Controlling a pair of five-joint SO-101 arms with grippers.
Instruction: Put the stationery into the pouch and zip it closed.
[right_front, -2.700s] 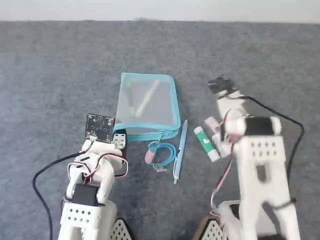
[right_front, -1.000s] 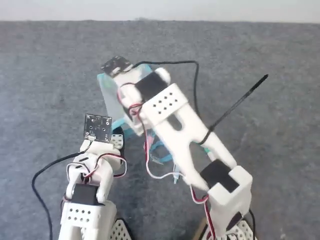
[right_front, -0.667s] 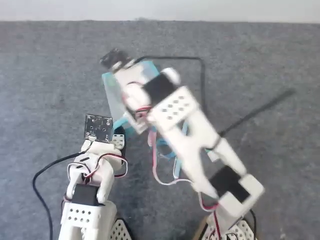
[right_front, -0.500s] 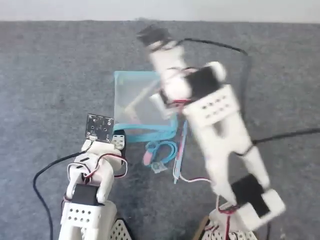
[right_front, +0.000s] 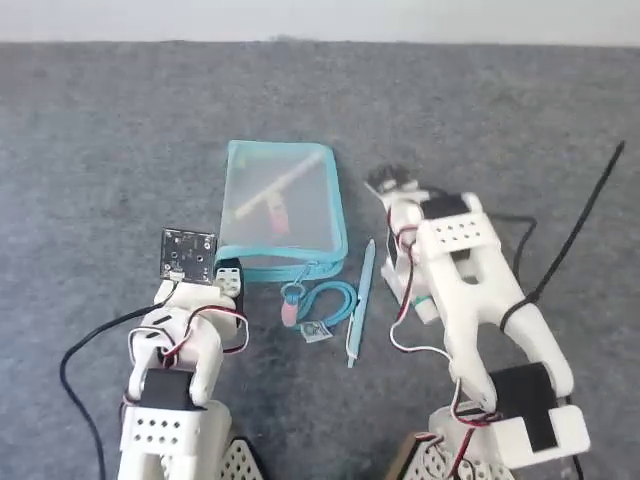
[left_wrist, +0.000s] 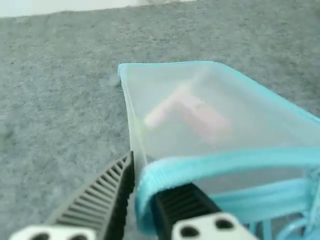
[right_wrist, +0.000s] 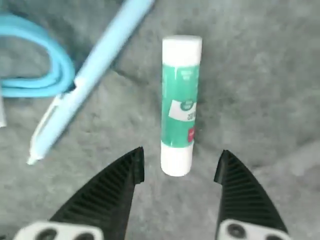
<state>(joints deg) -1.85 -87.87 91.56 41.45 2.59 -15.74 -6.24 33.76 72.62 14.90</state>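
We see the left gripper (left_wrist: 145, 187) pinching the blue zipper edge of the clear pouch (right_front: 285, 205), which lies on the grey table (right_front: 120, 130) with a pale stick and something pink showing through it. The right gripper (right_wrist: 181, 156) hangs with its fingers spread on either side of the glue stick (right_wrist: 181, 100). The glue stick lies on the table beside the blue pen (right_wrist: 95, 70), near the pouch's blue strap (right_front: 328, 300).

The high camera looks steeply down over the tabletop (right_front: 100, 130). The left wrist camera sits close by the pouch (left_wrist: 210, 115), the right close above the pen (right_wrist: 97, 65); the high view shares both.
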